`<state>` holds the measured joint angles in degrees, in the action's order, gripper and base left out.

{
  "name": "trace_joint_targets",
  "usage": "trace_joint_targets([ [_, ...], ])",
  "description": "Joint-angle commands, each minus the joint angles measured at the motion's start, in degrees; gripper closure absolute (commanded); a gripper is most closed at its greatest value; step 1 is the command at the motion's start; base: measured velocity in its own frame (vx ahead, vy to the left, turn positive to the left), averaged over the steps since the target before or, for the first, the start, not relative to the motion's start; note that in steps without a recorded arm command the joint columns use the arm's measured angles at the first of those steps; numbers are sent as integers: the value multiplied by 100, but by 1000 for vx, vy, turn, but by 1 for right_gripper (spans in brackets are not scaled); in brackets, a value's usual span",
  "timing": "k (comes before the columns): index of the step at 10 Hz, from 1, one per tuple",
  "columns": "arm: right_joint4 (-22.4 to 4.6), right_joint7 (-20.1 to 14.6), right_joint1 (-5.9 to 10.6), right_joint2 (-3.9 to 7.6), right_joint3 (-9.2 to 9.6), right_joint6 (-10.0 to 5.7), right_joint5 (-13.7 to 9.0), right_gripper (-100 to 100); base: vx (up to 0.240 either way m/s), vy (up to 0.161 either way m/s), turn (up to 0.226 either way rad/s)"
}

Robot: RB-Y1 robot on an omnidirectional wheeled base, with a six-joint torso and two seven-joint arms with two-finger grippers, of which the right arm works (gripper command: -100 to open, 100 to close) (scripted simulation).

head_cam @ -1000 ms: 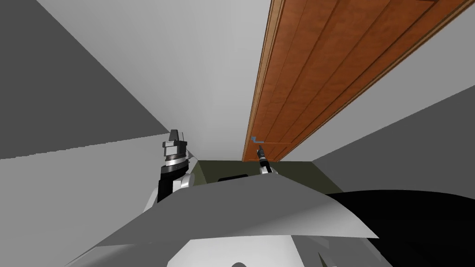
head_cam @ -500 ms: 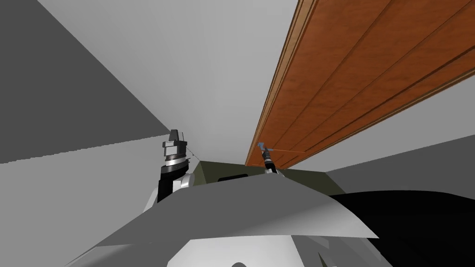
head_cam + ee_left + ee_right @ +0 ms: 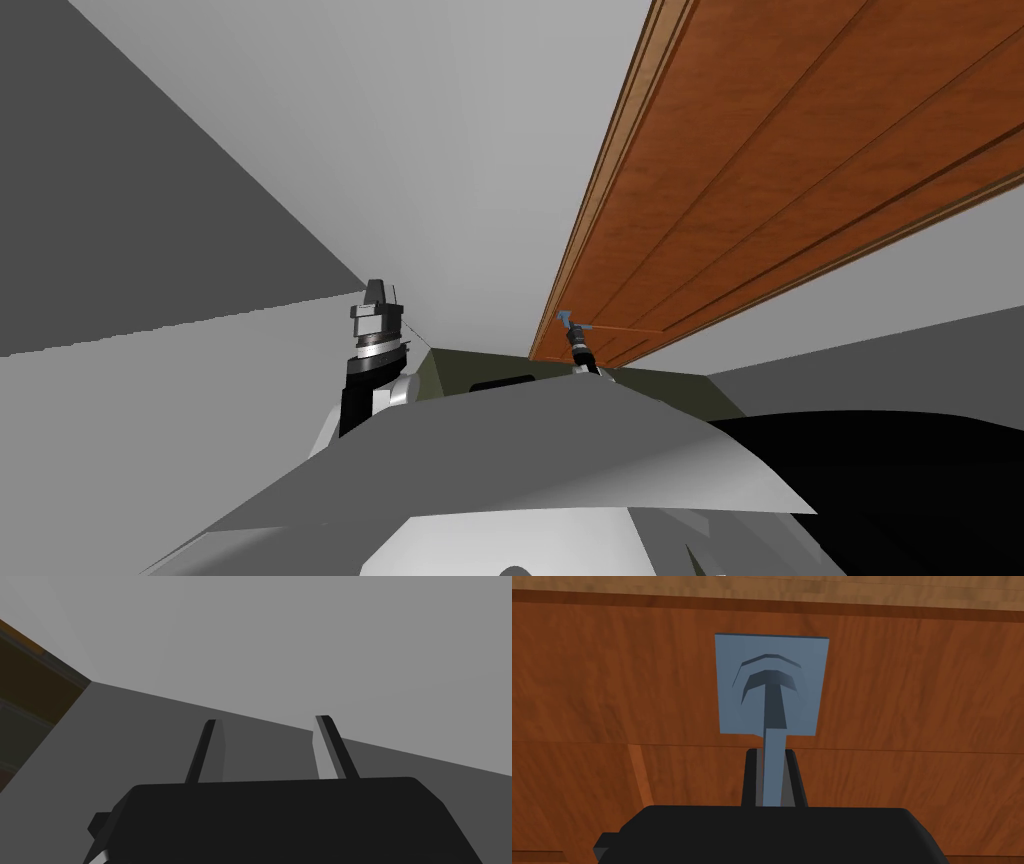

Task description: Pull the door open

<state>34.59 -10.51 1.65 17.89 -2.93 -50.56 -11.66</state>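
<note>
Right wrist view, nearest first: right gripper [image 3: 772,758] has its fingers [image 3: 749,781] clamped on the blue-grey lever handle [image 3: 774,721], one blade on each side of the lever, near its free end. Lever runs from the fingers to a square back plate [image 3: 732,701], which sits flat on the reddish-brown wooden door [image 3: 612,676]. Grasp looks square and centred, nothing slipping that we can see.

Left gripper [image 3: 377,298] sits raised at the left of the scene, well apart from the handle, with its fingers apart and holding nothing. We judge it idle.

Farther out in the head view, the door stretches away on the right, a lighter wood frame strip [image 3: 610,170] along its left edge and a grey wall [image 3: 450,150] to the left of that. Handle is low on the door near that left edge.

Progress, our call: reach and grasp are done. We cannot tell any gap between door and frame, so the opening swing is mostly or wholly left. Next comes pulling toward us while keeping the grip.
</note>
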Motion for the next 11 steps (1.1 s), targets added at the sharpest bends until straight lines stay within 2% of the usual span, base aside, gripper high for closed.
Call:
trace_joint_targets([
  [1,3,0,0,0,0,-2,0,100,-12,1,4],
  [4,3,0,0,0,0,-2,0,100,-2,0,0],
  [6,28,-104,-77,66,83,-60,45,100,-140,-28,94],
  [11,151,-522,-368,340,402,-330,220,100,-216,-58,140],
])
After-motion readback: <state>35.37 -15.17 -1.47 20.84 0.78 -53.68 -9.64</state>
